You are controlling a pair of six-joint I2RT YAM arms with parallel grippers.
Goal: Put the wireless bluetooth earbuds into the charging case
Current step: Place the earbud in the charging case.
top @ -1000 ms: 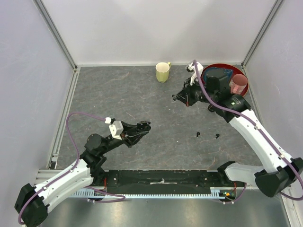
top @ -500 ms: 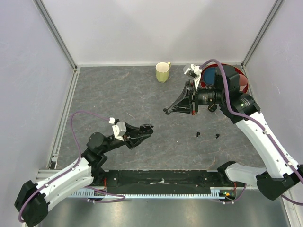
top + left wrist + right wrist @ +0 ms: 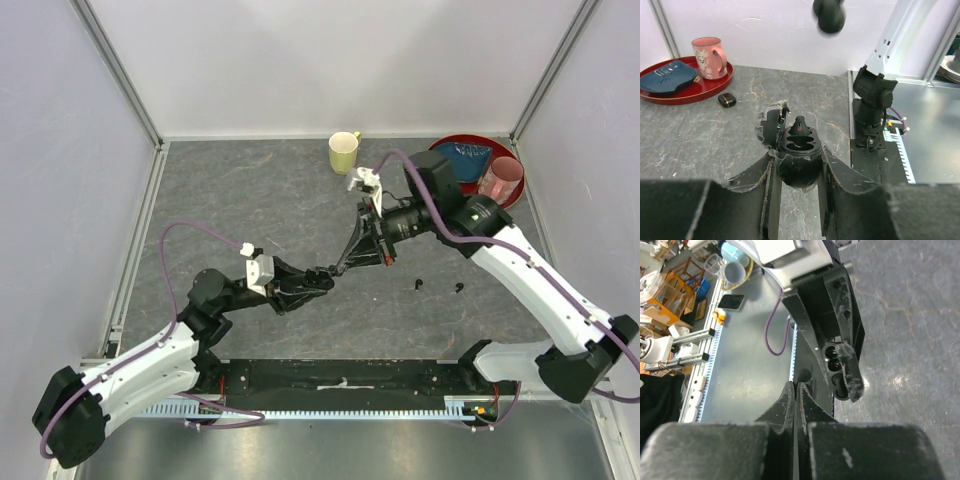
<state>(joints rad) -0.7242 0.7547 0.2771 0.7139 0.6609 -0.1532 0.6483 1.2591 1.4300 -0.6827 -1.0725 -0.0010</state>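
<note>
Visibly two loose earbuds (image 3: 417,285), one case (image 3: 798,172)

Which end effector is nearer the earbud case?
Left. The left end effector is shut on the open case, holding it. The right end effector, shut, hangs well above the case.

The table (image 3: 250,200) was dark grey with pale veins, like marble. The mug (image 3: 344,152) at the upper middle was pale yellow. At the upper right, the tray (image 3: 438,150) was deep red, the flat object (image 3: 468,155) on it dark blue, and the cup (image 3: 503,178) pink with a small pale print. The charging case (image 3: 795,150) was glossy black. One earbud (image 3: 418,285) and the other earbud (image 3: 459,288) were black also.
</note>
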